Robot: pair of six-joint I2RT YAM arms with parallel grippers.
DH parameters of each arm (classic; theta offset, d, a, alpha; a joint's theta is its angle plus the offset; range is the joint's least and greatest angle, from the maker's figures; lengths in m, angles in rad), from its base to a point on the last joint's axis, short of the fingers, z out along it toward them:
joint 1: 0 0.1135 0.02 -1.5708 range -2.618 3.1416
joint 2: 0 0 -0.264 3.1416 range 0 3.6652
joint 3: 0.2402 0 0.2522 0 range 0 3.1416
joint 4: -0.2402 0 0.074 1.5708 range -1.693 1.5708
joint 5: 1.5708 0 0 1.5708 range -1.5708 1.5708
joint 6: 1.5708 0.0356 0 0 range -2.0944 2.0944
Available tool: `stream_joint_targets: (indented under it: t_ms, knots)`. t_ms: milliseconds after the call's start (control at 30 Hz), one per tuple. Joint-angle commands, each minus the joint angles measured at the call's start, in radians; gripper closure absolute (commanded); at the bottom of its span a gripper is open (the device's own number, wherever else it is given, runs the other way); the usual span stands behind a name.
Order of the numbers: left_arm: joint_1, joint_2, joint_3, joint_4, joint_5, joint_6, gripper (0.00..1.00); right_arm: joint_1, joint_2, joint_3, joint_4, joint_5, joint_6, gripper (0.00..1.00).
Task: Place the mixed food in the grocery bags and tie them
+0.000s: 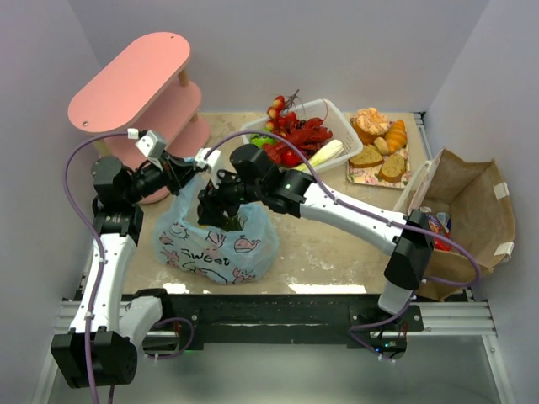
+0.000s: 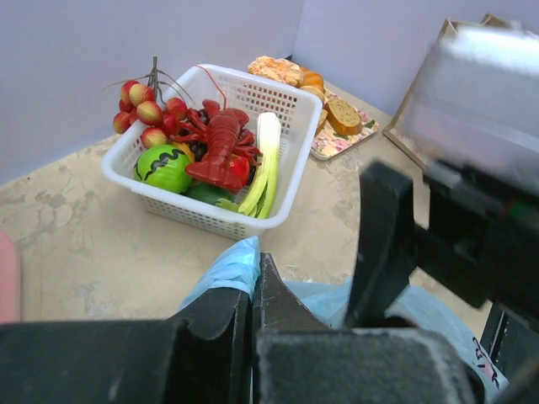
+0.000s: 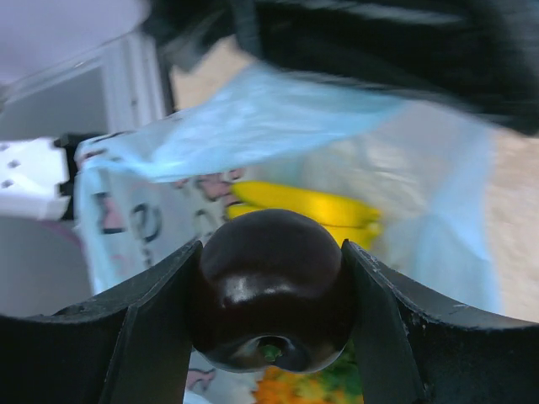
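Blue bag point(image 1: 215, 244) sits under both grippers, mouth up. Left gripper point(image 2: 255, 295): jaws fully closed, pinching a fold of the bag rim between them and holding the mouth up. Right gripper point(image 3: 271, 282): jaws fairly wide, clamped on a glossy dark fruit point(image 3: 269, 320) that fills the gap. The fruit hangs right over the bag mouth, not released. Below those jaws, inside the bag: banana point(image 3: 303, 206) and something orange lower down, can't tell what.

Progress, my read: partway.
- Blue bag bulges and has food in it.
- Paper bag point(image 1: 480, 210), well apart from the right jaws, is open, with red packets point(image 1: 436, 227) and a bit of something blue inside.
- Left to do: drop the fruit.
- Basket point(image 2: 210, 220), just beyond the left jaws, holds lobster point(image 2: 221, 147), green ball, red berry bunch and a pale stalk.
- Tray point(image 1: 358, 175) past the basket has bread and a croissant.
- Neither bag is tied.

Writing: "Sweet" in script on the blue bag's side, next to whale cartoons. Other print on the bag in the right wrist view is too blurred to read. Packet labels are too small. No brand readable.
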Motion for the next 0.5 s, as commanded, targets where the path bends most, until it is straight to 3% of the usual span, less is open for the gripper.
stream_joint_targets:
  t_ms: [0,67,100,200,467]
  knots:
    - [0.009,-0.015,-0.005,0.047,0.01,-0.01,1.0,0.025,0.001,-0.015,0.066,-0.109,0.018,0.52]
    - [0.008,-0.017,-0.007,0.047,0.01,-0.01,1.0,0.034,0.009,-0.029,0.054,-0.112,0.011,0.4]
    - [0.008,-0.015,-0.005,0.047,0.01,-0.01,1.0,0.035,0.01,-0.034,0.051,-0.115,0.009,0.23]
    - [0.008,-0.015,-0.005,0.047,0.013,-0.008,1.0,0.037,-0.002,-0.052,0.061,-0.125,-0.002,0.05]
    - [0.008,-0.015,-0.007,0.047,0.011,-0.008,1.0,0.035,-0.056,-0.05,0.049,-0.022,-0.011,0.05]
